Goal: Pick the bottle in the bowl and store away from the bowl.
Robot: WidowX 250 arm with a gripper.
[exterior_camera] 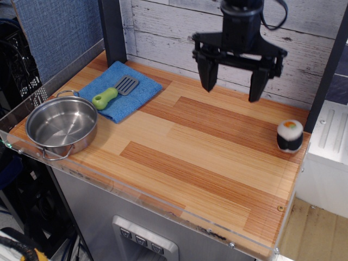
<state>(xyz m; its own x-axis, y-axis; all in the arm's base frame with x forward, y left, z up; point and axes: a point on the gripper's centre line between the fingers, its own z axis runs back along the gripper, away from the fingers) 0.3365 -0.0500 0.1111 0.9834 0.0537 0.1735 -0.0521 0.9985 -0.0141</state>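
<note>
The bottle [290, 135] stands upright near the table's [206, 157] right edge, its axis vertical, orange-green end facing up; it is well apart from the bowl [61, 128] at the left edge; the gripper [232, 88] hangs above the table's rear, its 2 fingers [207, 76] spread wide, holding and touching nothing.

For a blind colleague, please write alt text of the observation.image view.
A small plush sushi roll stands near the wooden table's right edge, far from the empty shiny steel pot at left. The black gripper hangs open above, beside a green-handled spatula on a blue cloth.
</note>
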